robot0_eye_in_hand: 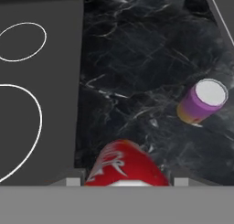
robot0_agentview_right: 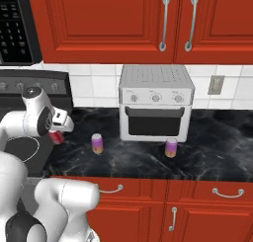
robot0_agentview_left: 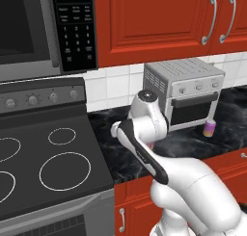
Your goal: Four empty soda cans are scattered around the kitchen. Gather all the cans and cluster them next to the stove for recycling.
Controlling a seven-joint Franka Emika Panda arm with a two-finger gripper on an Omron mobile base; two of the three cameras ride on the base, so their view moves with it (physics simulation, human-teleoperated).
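Observation:
My gripper [robot0_agentview_right: 58,133] is shut on a red soda can [robot0_agentview_right: 57,136], low over the black counter just right of the stove [robot0_agentview_right: 22,148]. In the hand view the red can [robot0_eye_in_hand: 125,166] sits between my fingertips, with the stove's cooktop [robot0_eye_in_hand: 41,81] and its white burner rings to the left. A purple-pink can [robot0_eye_in_hand: 201,101] with an orange base stands on the counter a little to the right of the held can [robot0_agentview_right: 97,143]. Another purple-pink can [robot0_agentview_right: 171,147] stands in front of the toaster oven [robot0_agentview_left: 210,128]. Whether the red can touches the counter I cannot tell.
A silver toaster oven [robot0_agentview_right: 154,102] stands at the back of the counter [robot0_agentview_right: 207,152] against the tiled wall. The black microwave [robot0_agentview_left: 38,28] hangs above the stove [robot0_agentview_left: 48,153], and red cabinets [robot0_agentview_right: 123,23] run overhead. My own arm [robot0_agentview_left: 144,148] blocks part of the counter in the left base view.

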